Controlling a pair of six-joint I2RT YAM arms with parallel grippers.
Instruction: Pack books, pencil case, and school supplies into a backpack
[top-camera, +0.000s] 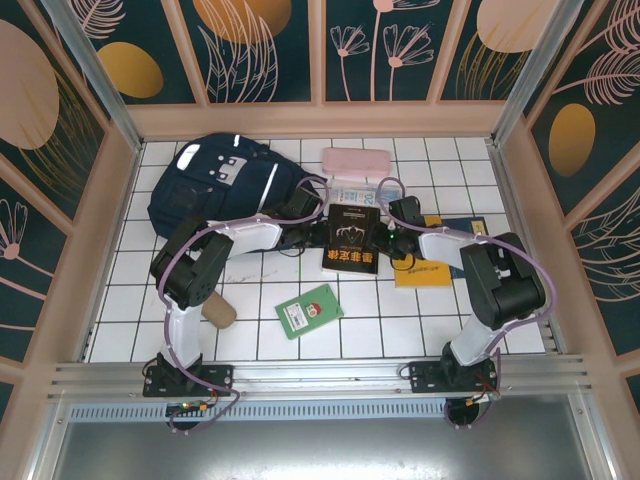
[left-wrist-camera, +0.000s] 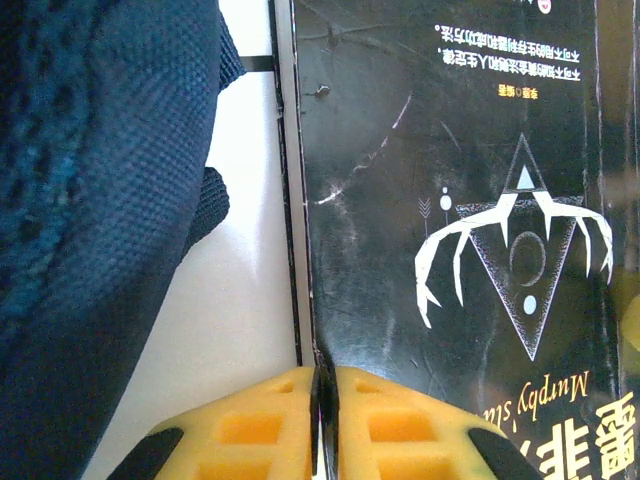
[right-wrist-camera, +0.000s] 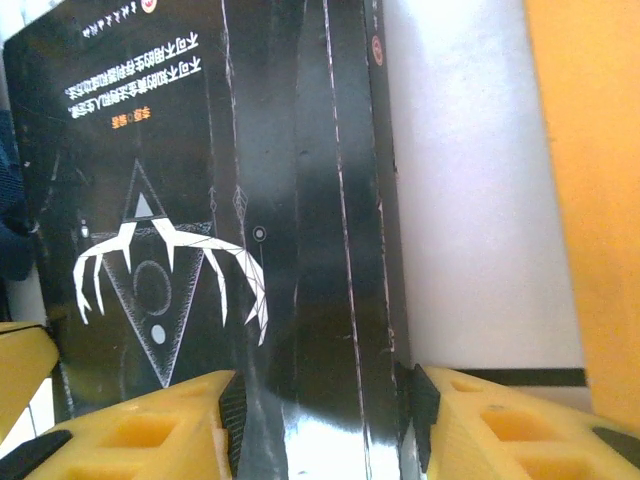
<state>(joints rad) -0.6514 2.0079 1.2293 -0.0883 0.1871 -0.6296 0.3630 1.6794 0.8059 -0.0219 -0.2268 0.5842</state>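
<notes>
The black book with the white antlered emblem lies flat at the middle of the white-tiled tabletop, not yet packed. None of the other things looks packed either. The large navy-blue fabric backpack sits at its ten o'clock. The pink oblong pencil case is at twelve, with the transparent printed packet between them, tucked against the book's far end. The navy book lies at two o'clock, the yellow-orange book at four and the small green book at seven. So, by the look of it, nearly the whole job remains.

The right fingers straddle the book's three o'clock edge – spine between them, pads not yet closed on it. The left fingers meet at its nine o'clock edge, all but together – whether they nip the cover cannot be told.
</notes>
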